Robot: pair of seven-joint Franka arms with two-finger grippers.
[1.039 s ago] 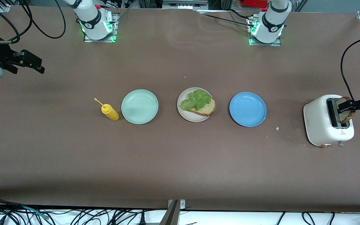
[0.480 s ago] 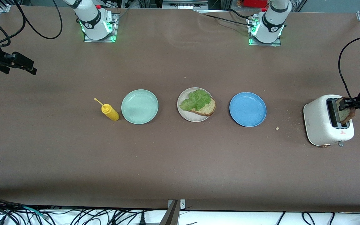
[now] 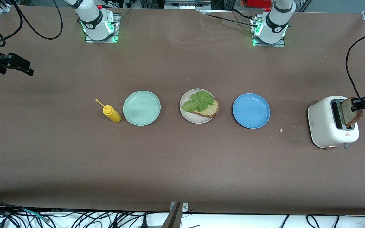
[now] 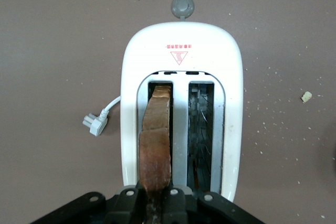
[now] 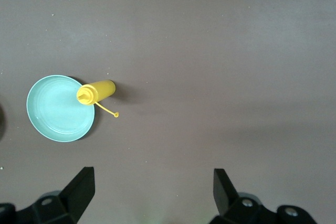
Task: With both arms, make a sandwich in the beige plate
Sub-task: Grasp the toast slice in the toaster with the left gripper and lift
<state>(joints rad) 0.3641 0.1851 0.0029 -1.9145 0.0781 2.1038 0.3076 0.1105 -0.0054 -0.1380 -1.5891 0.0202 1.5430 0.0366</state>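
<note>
The beige plate [image 3: 188,116] sits mid-table with one brown toast slice [image 3: 210,110] on it and a green lettuce leaf [image 3: 198,100] on top of that. At the left arm's end of the table a second toast slice [image 3: 350,114] [image 4: 156,135] stands tilted, partly in a slot of the white toaster [image 3: 323,124] [image 4: 181,38]. My left gripper [image 3: 357,104] [image 4: 155,203] is shut on this slice's upper edge. My right gripper [image 3: 23,67] [image 5: 152,187] hangs open and holds nothing, over bare table at the right arm's end.
A mint-green plate [image 3: 141,108] [image 5: 59,109] and a yellow squeeze bottle [image 3: 112,114] [image 5: 95,92] lie toward the right arm's end. A blue plate [image 3: 251,110] sits between the beige plate and the toaster. Crumbs [image 3: 281,129] and the toaster's loose plug [image 4: 94,124] lie near the toaster.
My left gripper has shut on the toast slice in the toaster, and the slice now stands tilted. My right gripper has drifted toward the table's end.
</note>
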